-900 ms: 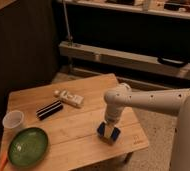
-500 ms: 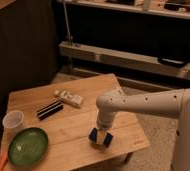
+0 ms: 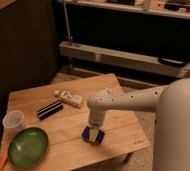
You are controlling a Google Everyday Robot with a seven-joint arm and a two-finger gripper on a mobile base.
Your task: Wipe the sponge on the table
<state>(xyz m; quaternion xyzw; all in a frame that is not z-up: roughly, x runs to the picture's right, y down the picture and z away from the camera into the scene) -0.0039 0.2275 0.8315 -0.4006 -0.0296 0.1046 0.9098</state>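
The white claw (image 3: 93, 128) holds a dark blue, tan-layered sponge (image 3: 86, 133) on the pale bamboo-coloured desk (image 3: 123, 125), beside a green plate (image 3: 28, 146) and a black-and-white striped bar (image 3: 49, 109).

White arm (image 3: 133, 100) bent downward, hand (image 3: 93, 131) low, pointing straight down
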